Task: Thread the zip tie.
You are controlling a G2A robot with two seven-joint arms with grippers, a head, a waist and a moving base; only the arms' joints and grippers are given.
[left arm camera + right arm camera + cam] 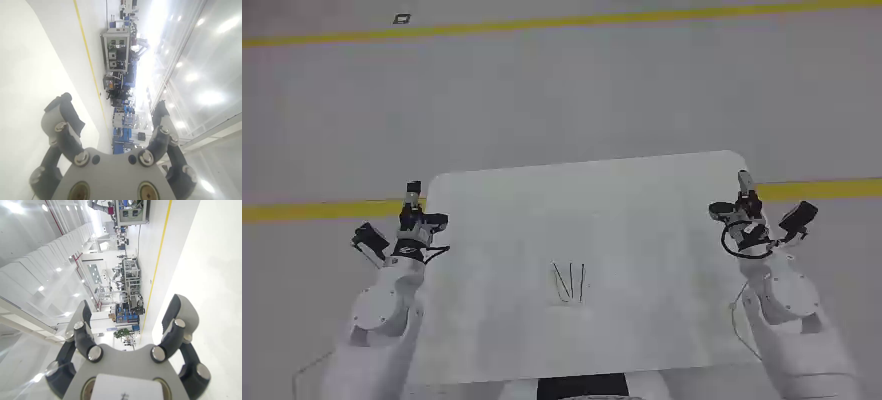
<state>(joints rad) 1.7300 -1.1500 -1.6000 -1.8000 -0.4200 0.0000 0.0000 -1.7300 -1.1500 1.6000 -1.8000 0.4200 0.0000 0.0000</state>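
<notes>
Not started: zip ties (569,282) lie unthreaded on table (662,200). L hand (112,99) & R hand (130,300) both wide open, empty, well apart from them.

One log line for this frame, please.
zip ties: loose on table, ungrasped | left pincer: open, empty, beside table edge | right pincer: open, empty, opposite edge

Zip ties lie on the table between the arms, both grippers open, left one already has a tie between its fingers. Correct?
One error: the left gripper holds nothing. The left wrist view shows its fingers spread with no tie between them. The rest stands: the zip ties lie on the table between the arms, and the right gripper is open too.
</notes>
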